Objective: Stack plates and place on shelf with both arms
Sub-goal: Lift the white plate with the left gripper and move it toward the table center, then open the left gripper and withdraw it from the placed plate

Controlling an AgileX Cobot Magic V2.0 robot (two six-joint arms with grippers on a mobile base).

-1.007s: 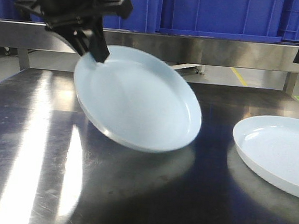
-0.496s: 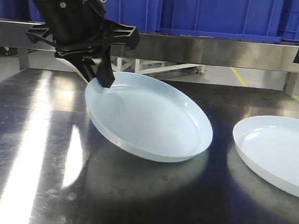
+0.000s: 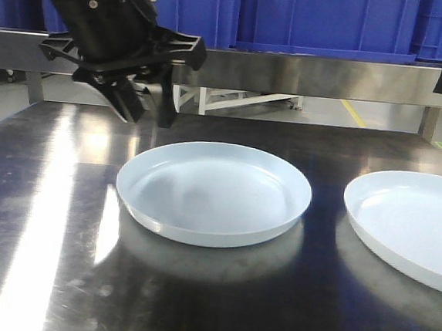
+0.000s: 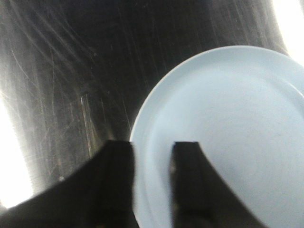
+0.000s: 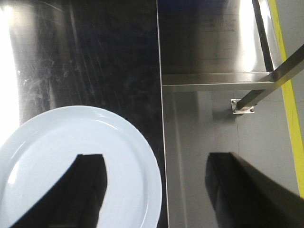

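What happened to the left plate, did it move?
Yes. The left plate dropped flat onto the table while the right plate stayed put; the left hand opened above it.

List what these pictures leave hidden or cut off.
1. Right plate: front view, right edge cuts it off.
2. Left plate: left wrist view, frame edges and the left gripper hide part of it.
3. Right gripper: right wrist view, unclear whether its finger touches the right plate.

Two plates [image 3: 213,193] — two pincers [image 4: 152,152].
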